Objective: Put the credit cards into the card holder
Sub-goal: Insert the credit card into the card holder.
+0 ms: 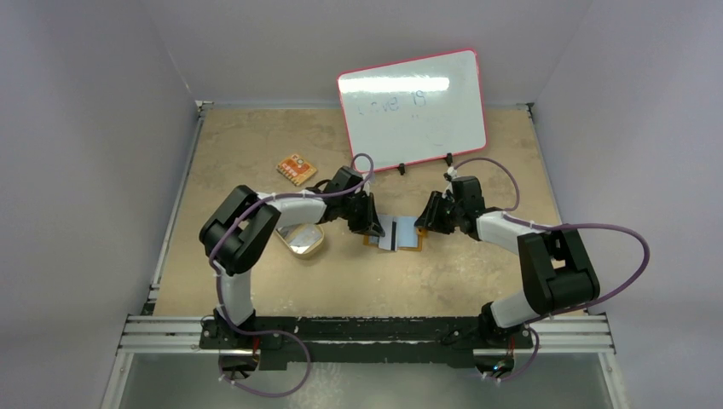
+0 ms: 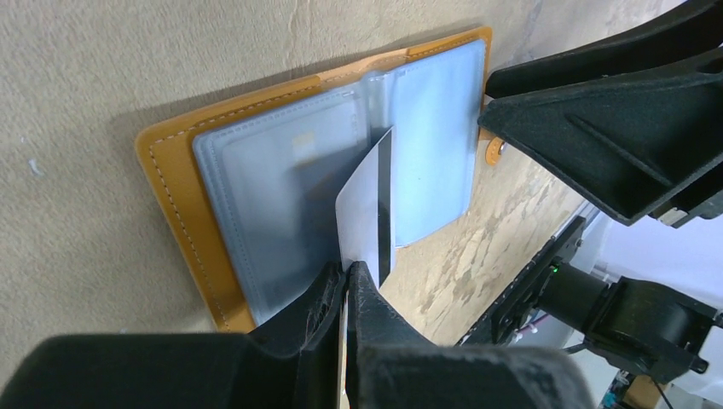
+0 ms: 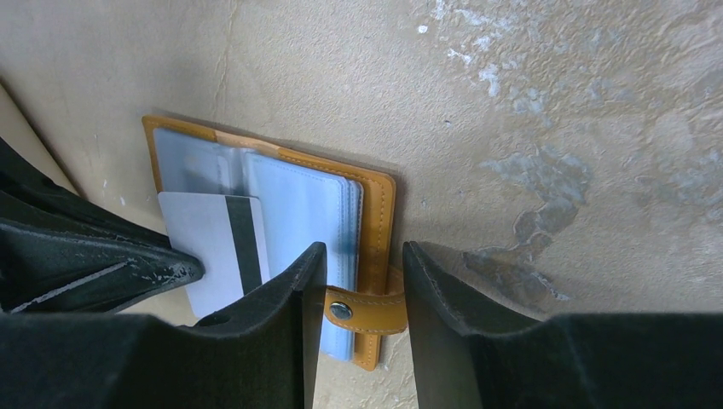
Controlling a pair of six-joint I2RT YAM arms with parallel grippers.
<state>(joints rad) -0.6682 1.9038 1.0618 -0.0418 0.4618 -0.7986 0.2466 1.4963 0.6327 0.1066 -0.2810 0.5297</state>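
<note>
The card holder [image 1: 407, 233] lies open on the table, orange outside [image 2: 170, 183] with pale blue-grey sleeves. My left gripper [image 2: 348, 271] is shut on one credit card [image 2: 367, 209], grey-white with a dark stripe, held on edge and tilted, its far corner against the sleeves. The card [image 3: 213, 247] reaches over the holder's left half. My right gripper [image 3: 362, 256] is open, its jaws astride the holder's right edge [image 3: 379, 221] and snap strap [image 3: 367, 308], not clamping them. Other credit cards lie in the tan dish [image 1: 304, 239].
An orange patterned flat piece [image 1: 296, 169] lies at the back left. A pink-framed whiteboard [image 1: 413, 109] stands at the back. The tan dish is just left of the left arm's wrist. Grey walls enclose the table.
</note>
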